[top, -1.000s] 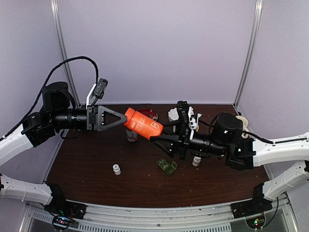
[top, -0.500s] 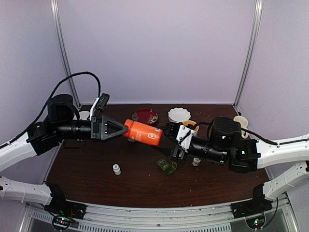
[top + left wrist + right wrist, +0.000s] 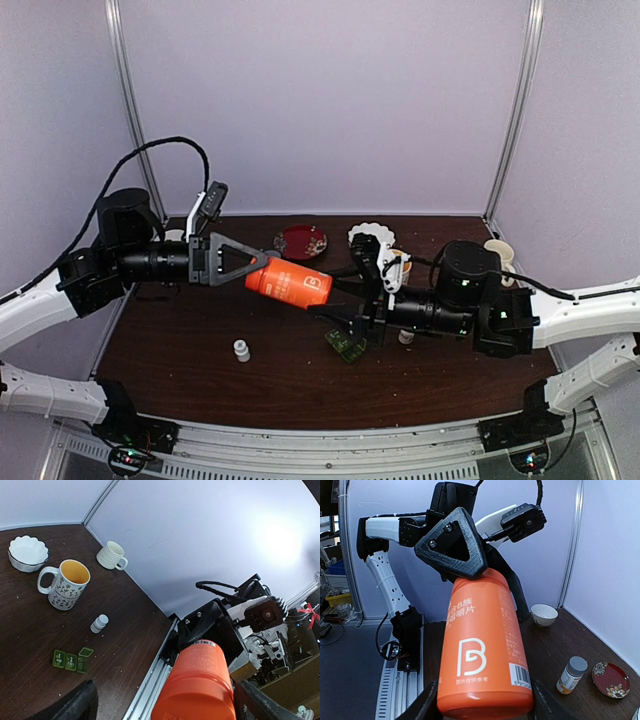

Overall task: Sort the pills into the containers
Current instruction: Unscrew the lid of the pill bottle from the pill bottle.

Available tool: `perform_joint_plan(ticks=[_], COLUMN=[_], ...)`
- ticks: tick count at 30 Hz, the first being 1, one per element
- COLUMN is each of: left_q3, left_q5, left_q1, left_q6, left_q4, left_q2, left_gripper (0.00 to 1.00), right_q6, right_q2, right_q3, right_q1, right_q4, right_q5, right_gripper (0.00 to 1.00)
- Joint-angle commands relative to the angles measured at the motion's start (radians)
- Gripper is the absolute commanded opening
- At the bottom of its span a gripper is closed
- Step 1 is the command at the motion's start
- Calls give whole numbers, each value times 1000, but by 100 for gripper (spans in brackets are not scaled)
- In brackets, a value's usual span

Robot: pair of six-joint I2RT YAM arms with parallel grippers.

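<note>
A large orange bottle [image 3: 290, 283] hangs level in the air between my arms. My left gripper [image 3: 258, 268] is shut on its top end, and the bottle shows low in the left wrist view [image 3: 200, 685]. My right gripper [image 3: 345, 295] holds the bottle's base end [image 3: 482, 655], with a finger against each side. The dark-green pill box [image 3: 346, 345] lies on the table below the right gripper. In the left wrist view the pill box [image 3: 70, 660] has one lid raised. No pills show.
Small white capped bottles [image 3: 241, 350] [image 3: 406, 335] stand on the brown table [image 3: 200, 370]. At the back are a red dish [image 3: 300, 240], a white bowl [image 3: 370, 236], a patterned mug [image 3: 65, 585] and a white cup [image 3: 497, 250]. An amber bottle [image 3: 571, 674] stands near the dish.
The bottle has come down and a little to the left with the left gripper. The right gripper has turned about its wrist and moved onto the base end.
</note>
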Motion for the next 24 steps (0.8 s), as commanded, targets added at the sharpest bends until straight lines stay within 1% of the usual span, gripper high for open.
perform_joint_plan(ticks=[1, 7, 12, 15, 18, 22, 24], left_q3=[9, -11, -14, -13, -11, -12, -14], left_q5=[34, 48, 56, 60, 67, 76, 78], left_q1=[3, 3, 3, 3, 3, 3, 3], left_q6=[20, -1, -7, -8, -12, -14, -15], left_q4=[61, 79, 93, 97, 100, 100, 101], left_q2=[-17, -30, -24, -18, -10, 2, 4], left_gripper=[97, 95, 92, 86, 77, 76, 71], right_q6=[60, 60, 60, 60, 60, 60, 60], right_q2=[-5, 10, 33, 40, 42, 46, 47], right_q3=[2, 2, 19, 25, 25, 28, 30], right_q1=[-6, -8, -14, -13, -15, -15, -15], right_q4=[72, 86, 77, 67, 64, 64, 66], right_q5=[-8, 52, 67, 75, 91, 94, 87], right_gripper=[15, 15, 15, 15, 15, 15, 15])
